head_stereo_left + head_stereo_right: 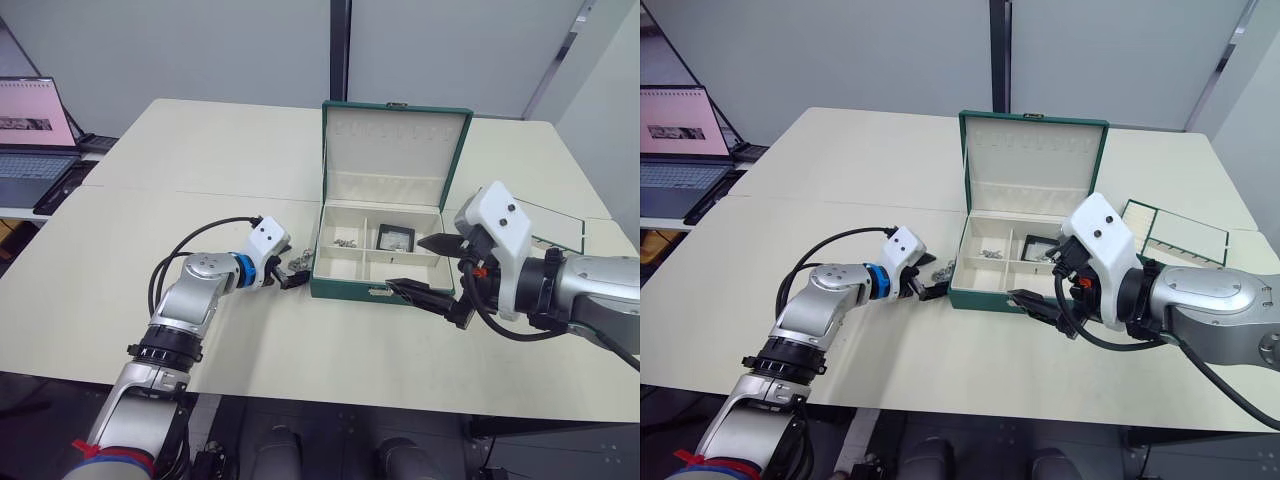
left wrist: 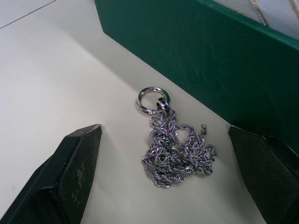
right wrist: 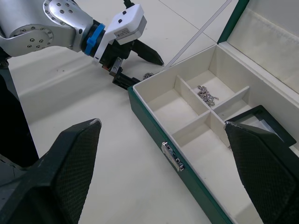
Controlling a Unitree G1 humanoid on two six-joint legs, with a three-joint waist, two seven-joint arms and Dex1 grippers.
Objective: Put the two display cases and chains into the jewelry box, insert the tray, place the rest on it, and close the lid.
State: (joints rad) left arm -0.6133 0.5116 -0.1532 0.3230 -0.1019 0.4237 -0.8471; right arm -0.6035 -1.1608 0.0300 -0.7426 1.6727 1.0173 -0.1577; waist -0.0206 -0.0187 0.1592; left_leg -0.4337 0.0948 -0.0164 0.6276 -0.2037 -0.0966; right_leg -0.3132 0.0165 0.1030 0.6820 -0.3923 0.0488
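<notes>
Left wrist view: your left gripper (image 2: 170, 168) stands with its fingers spread wide on either side of a silver chain (image 2: 175, 147) that lies on the table (image 1: 200, 170) just beside the left wall of the jewelry box (image 1: 345, 287), not yet grasped. Head views show the box near the table's middle, its lid (image 1: 395, 140) raised. One chain (image 3: 207, 95) already rests in the rear left compartment and one display case (image 1: 395, 238) in the rear compartment beside it (the second case cannot be made out). Your right gripper (image 1: 428, 268) hovers released and empty at the box's front right corner. The tray (image 1: 1175, 230) waits toward the table's right edge, so inserting it, loading it and closing the lid appear to remain.
</notes>
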